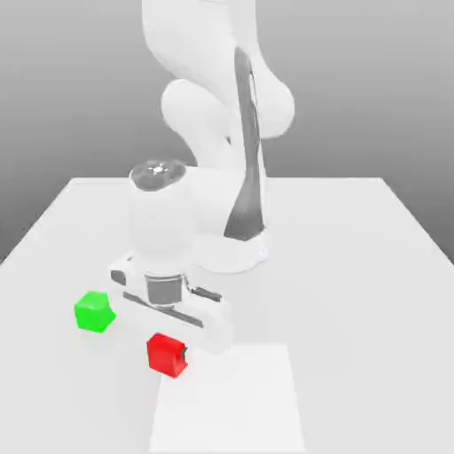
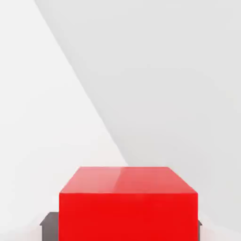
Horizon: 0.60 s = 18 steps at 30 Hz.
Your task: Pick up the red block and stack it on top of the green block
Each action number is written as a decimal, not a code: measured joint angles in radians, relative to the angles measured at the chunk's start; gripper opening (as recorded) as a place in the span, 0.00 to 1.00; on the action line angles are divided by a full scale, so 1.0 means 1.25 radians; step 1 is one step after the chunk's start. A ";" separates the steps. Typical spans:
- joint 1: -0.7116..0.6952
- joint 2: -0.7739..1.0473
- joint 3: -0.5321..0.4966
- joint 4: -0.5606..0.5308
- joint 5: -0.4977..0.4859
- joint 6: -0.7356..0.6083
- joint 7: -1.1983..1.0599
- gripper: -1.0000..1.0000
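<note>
The red block (image 1: 163, 349) sits low over the white table (image 1: 355, 266), near its front edge. My gripper (image 1: 168, 355) has come down over it from above and is shut on it. In the hand view the red block (image 2: 127, 202) lies between the dark fingertips (image 2: 49, 220), which press against its two sides. The green block (image 1: 94, 312) stands alone on the table, a short way off toward the exterior view's left and slightly farther back. It is apart from the red block and from the hand.
The arm's white base (image 1: 232, 248) stands at the middle of the table, behind the hand. A lighter rectangular patch (image 1: 230, 403) marks the table's front, just to the exterior view's right of the red block.
</note>
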<state>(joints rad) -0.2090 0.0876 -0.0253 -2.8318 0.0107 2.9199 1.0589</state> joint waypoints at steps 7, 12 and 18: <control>-0.111 -0.166 -0.052 -0.041 -0.051 -0.124 0.128 0.00; -0.273 -0.257 -0.113 -0.079 -0.092 -0.176 0.291 0.00; -0.326 -0.185 -0.150 -0.091 -0.073 -0.092 0.339 0.00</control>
<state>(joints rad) -0.6169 -0.1439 -0.2128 -2.9461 -0.0808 2.8055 1.4832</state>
